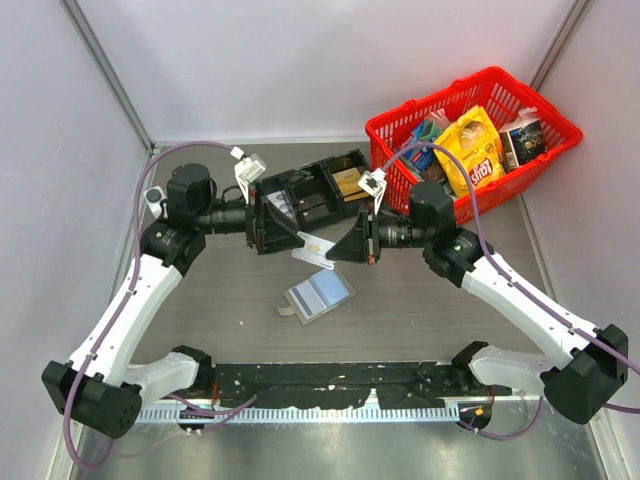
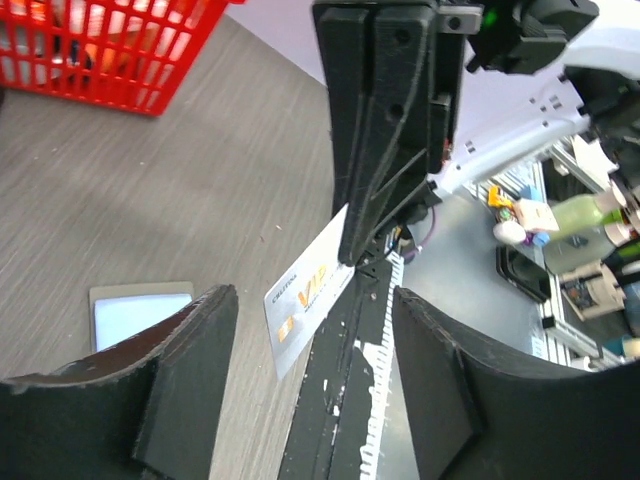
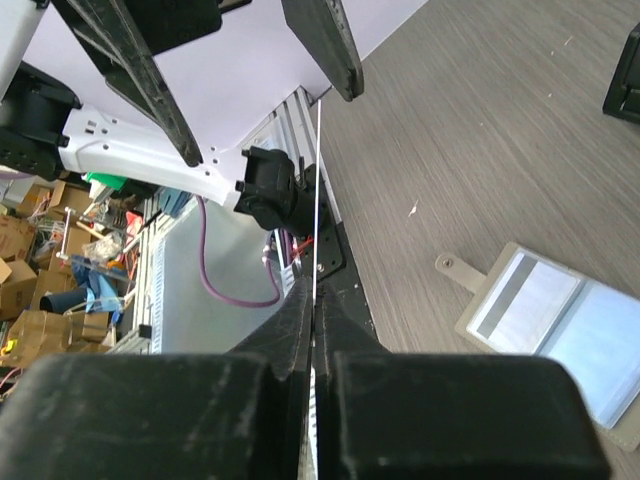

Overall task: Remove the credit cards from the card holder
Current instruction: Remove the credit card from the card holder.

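A grey wood-grain tabletop (image 1: 420, 320) is being framed by plain white walls. A red plastic lattice basket (image 1: 525, 178) full of snack packets is being shown at the far right corner. A long black compartmented tray (image 1: 300, 190) is being shown at the back centre.

Both white-and-black arms are being bent at the elbow and reached inward from the near edge. The two wrists are being pointed at each other above the middle of the table.

The left gripper (image 1: 292, 236) is being held with its jaws wide apart. In its own wrist view its thick, matt black, rough-edged fingers (image 2: 190, 370) are being seen on either side of the card, apart from it.

The right gripper (image 1: 335, 252) is being pressed shut on one thin, glossy, whitish credit card (image 1: 314, 250), which is being pinched at one end. The card is being held in the air, tilted, between the two grippers, with its free end reaching into the gap between the left fingers. Faint print and a small gold chip are being shown on its face in the left wrist view. From the right wrist it is being seen edge-on as a fine bright line.

The small flat grey-silver card holder (image 1: 318, 296) is being seen lying flat on the table, nearer the arm bases than the grippers and apart from the held card. It is being shown opened out, with a small tab at one edge, a grey stripe and a pale blue glossy face. Whether that face is another card cannot be told.
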Controlling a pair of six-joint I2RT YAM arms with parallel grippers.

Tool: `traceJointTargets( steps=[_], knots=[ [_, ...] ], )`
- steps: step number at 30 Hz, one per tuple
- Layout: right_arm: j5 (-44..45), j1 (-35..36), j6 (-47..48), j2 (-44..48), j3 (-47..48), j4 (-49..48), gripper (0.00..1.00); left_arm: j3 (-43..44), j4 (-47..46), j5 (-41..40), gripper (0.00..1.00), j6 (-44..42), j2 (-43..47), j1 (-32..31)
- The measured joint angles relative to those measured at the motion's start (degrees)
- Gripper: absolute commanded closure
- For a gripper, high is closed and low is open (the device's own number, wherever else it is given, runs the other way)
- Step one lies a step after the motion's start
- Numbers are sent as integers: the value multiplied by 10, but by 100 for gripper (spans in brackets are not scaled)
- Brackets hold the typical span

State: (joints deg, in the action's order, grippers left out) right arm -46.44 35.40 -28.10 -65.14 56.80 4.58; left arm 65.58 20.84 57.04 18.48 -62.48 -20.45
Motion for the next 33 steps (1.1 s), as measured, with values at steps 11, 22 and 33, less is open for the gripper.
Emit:
traceJointTargets(
  steps=[11, 22, 33],
  knots=[
    [-20, 0, 19, 0, 24, 45, 99, -15, -39, 91, 47, 6, -26, 0],
    [-37, 0, 19, -13, 48, 46, 99, -49, -58, 91, 87, 8, -30, 0],
    [17, -9, 43, -62, 71, 89, 37, -57, -47, 27, 100, -16, -42, 4]
  ],
)
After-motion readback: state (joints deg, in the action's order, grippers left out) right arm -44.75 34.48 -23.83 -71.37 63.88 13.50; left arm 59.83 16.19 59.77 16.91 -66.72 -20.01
